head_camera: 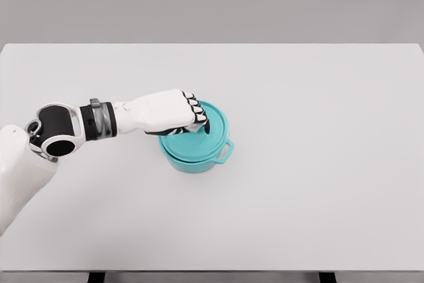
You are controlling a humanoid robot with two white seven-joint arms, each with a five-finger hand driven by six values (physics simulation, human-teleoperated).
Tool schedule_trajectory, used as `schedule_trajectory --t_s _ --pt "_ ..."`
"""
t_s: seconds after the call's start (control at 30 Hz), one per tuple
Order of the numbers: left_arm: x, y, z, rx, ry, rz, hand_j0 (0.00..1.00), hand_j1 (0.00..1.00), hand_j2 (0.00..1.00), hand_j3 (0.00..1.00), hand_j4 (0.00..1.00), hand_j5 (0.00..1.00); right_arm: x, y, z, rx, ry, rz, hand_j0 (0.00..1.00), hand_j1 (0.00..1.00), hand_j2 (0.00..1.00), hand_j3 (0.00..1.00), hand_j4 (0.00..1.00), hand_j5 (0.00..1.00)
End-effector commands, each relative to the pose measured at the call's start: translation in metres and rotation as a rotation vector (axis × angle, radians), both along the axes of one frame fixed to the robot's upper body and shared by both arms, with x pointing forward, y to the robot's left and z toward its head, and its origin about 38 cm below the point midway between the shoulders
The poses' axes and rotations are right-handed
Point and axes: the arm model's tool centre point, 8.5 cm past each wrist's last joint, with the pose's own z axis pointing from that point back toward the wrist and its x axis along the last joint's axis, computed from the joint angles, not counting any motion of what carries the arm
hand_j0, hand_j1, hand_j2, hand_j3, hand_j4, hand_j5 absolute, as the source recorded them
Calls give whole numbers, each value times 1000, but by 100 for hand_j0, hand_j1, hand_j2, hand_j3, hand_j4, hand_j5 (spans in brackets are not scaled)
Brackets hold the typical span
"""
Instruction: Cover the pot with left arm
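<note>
The left hand (173, 112) has its fingers curled around the teal lid (202, 135), which sits on the teal pot (196, 157), left of the white table's (318, 183) middle.

Table (318, 183): white, rect., plain top, dark legs showing at front edge. On it: 1 teal pot (199, 156) w/ side handle, lid (211, 134) on, left of centre.
</note>
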Motion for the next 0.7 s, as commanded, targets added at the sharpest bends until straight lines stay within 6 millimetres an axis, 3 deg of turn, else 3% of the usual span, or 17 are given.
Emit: schedule_trajectory --t_s 0.0,0.67 --pt "0 1 1 -5 3 4 63 63 63 63 63 63 0 0 0 0 0 0 100 100 100 100 100 100" --pt "0 1 4 -13 -3 1 66 66 66 66 66 66 0 0 0 0 0 0 100 100 100 100 100 100"
